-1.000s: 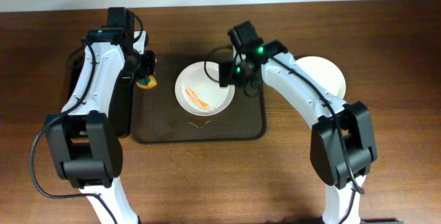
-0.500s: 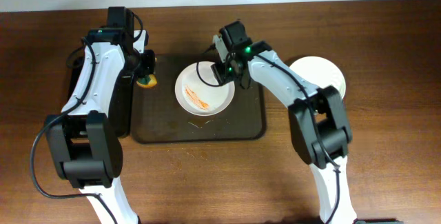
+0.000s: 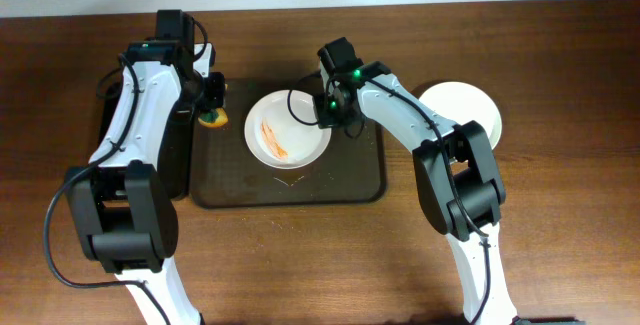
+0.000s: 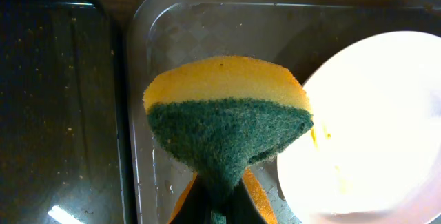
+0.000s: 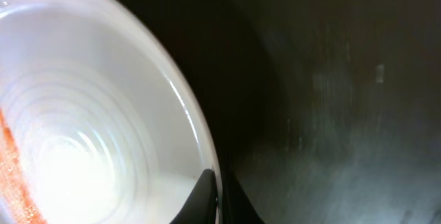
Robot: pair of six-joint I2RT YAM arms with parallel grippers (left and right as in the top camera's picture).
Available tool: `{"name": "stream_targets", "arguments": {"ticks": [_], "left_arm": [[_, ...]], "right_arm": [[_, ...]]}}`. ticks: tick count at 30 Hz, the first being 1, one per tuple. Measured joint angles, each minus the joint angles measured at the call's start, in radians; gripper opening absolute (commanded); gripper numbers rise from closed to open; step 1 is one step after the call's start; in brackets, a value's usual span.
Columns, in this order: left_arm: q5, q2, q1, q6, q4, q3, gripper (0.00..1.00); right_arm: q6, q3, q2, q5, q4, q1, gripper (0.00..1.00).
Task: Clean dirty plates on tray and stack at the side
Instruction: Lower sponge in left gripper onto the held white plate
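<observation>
One dirty plate (image 3: 288, 127), white with an orange sauce streak (image 3: 272, 138), lies on the dark tray (image 3: 340, 180). My right gripper (image 3: 325, 115) is shut on the plate's right rim; in the right wrist view its jaws (image 5: 217, 189) pinch the rim of the plate (image 5: 83, 114), one finger inside and one outside. At the tray's left end my left gripper (image 3: 210, 113) is shut on a yellow-and-green sponge (image 4: 227, 114), just left of the plate (image 4: 372, 127). A plain white plate (image 3: 462, 110) sits on the table right of the tray.
A narrower glossy black tray (image 3: 182, 170) lies left of the big tray, partly under my left arm, and shows in the left wrist view (image 4: 55, 114). Brown tabletop surrounds both trays.
My right gripper closed on the plate's right rim. The plate slid a little left and turned, so the sauce streak now points more upright. The left arm held still.
</observation>
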Motion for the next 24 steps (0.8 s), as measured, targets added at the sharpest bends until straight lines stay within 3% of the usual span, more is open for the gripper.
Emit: {"name": "stream_targets", "arguments": {"ticks": [4,7,11,13,15,20,24], "left_arm": [[0.0,0.0,0.0,0.0,0.0,0.0,0.0],[0.0,0.0,0.0,0.0,0.0,0.0,0.0],[0.0,0.0,0.0,0.0,0.0,0.0,0.0],[0.0,0.0,0.0,0.0,0.0,0.0,0.0],[0.0,0.0,0.0,0.0,-0.001,0.0,0.01],[0.027,0.0,0.0,0.0,0.002,0.0,0.0],[0.049,0.001,-0.008,0.0,0.018,0.0,0.0]], "right_arm": [[0.257,0.008,-0.003,-0.049,-0.124,0.0,0.04],[0.369,0.008,-0.003,-0.081,-0.141,0.005,0.07],[0.419,0.005,-0.003,-0.089,-0.13,0.018,0.37],[0.409,0.006,-0.003,-0.097,-0.111,0.018,0.39],[0.386,0.006,-0.003,-0.101,-0.098,0.015,0.36],[0.307,0.005,-0.003,-0.1,-0.088,-0.006,0.04],[0.284,0.001,-0.001,-0.102,-0.09,-0.013,0.04]]}}
